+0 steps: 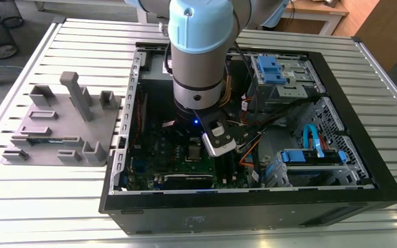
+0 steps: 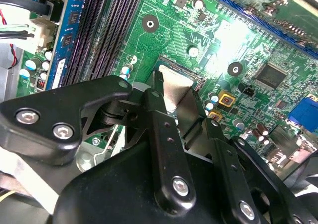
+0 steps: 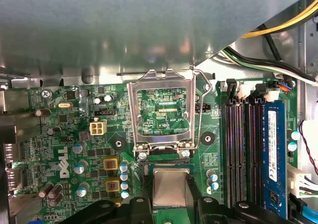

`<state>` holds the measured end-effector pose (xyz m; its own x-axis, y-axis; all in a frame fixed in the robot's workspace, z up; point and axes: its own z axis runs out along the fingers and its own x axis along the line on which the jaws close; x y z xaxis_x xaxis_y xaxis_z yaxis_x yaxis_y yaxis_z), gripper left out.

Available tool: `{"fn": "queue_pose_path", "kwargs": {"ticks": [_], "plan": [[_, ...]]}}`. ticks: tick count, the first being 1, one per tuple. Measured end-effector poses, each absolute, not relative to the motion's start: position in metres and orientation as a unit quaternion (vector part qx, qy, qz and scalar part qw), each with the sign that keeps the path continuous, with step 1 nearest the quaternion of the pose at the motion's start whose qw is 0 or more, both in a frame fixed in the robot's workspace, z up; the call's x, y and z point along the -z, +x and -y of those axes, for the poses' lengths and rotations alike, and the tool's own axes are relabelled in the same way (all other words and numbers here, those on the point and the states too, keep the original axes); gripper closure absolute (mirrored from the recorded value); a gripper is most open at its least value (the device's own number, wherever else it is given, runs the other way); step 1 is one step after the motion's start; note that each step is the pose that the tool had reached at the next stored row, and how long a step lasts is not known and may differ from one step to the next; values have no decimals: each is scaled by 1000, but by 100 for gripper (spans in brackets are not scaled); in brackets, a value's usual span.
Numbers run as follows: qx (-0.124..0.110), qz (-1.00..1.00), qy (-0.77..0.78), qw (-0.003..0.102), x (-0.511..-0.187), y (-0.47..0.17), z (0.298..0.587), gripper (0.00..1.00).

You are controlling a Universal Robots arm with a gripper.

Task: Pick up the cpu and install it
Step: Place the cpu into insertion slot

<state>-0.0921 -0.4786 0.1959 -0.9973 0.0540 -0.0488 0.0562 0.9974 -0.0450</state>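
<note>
The cpu point(image 3: 170, 189) is a small silvery square held between my black fingers point(image 2: 160, 115). My gripper point(image 2: 176, 83) is shut on its two opposite edges. It hangs low over the open socket point(image 3: 164, 159) of the green circuit board point(image 3: 74, 144), whether touching it I cannot tell. The socket's metal frame point(image 3: 161, 82) is flipped up and back, with its lever point(image 3: 201, 110) raised beside it. In the exterior view the arm point(image 1: 198, 67) reaches straight down into the open computer case, and the gripper point(image 1: 194, 149) is low over the board.
Black memory slots point(image 3: 238, 149) and a blue one point(image 3: 273, 154) run beside the socket. Cables point(image 3: 268, 60) cross near the case wall. Blue drive bays point(image 1: 278, 70) fill the case's right side in the exterior view. A grey block tray point(image 1: 60, 129) lies outside the case on the slatted table point(image 1: 40, 206).
</note>
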Motion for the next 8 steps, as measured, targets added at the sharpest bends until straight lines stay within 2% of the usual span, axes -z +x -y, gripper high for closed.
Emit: {"fn": "queue_pose_path", "kwargs": {"ticks": [4, 5, 8], "plan": [[23, -999, 27, 24, -196, -92, 479, 61], [23, -999, 28, 24, -196, -92, 479, 54], [23, -999, 34, 24, -195, -92, 479, 54]]}}
